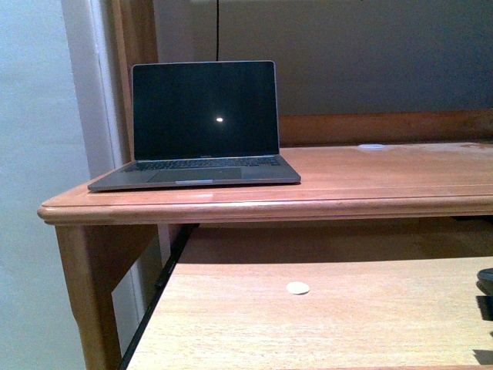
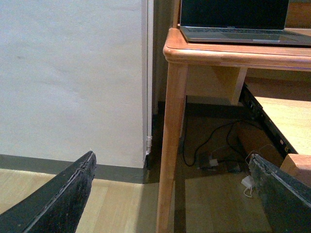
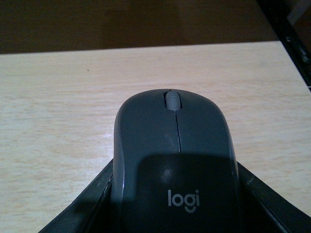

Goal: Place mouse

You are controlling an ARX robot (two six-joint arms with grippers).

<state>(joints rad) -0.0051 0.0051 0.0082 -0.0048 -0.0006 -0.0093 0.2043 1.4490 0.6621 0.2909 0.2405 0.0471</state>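
The dark grey mouse (image 3: 172, 160) with a scroll wheel and a "logi" mark fills the right wrist view. My right gripper (image 3: 175, 194) is shut on the mouse, its black fingers (image 3: 92, 199) against both sides, just above the pale pull-out shelf (image 3: 53, 111). In the front view only a dark sliver of the mouse (image 1: 485, 279) shows at the right edge over that shelf (image 1: 323, 324). My left gripper (image 2: 175, 194) is open and empty, off to the left of the desk, its fingers (image 2: 63, 199) wide apart above the floor.
An open laptop (image 1: 200, 127) with a dark screen stands at the left on the wooden desk top (image 1: 370, 173). A small white round sticker (image 1: 298, 288) lies on the pull-out shelf. The desk leg (image 2: 170, 145), cables and a wall lie before the left gripper.
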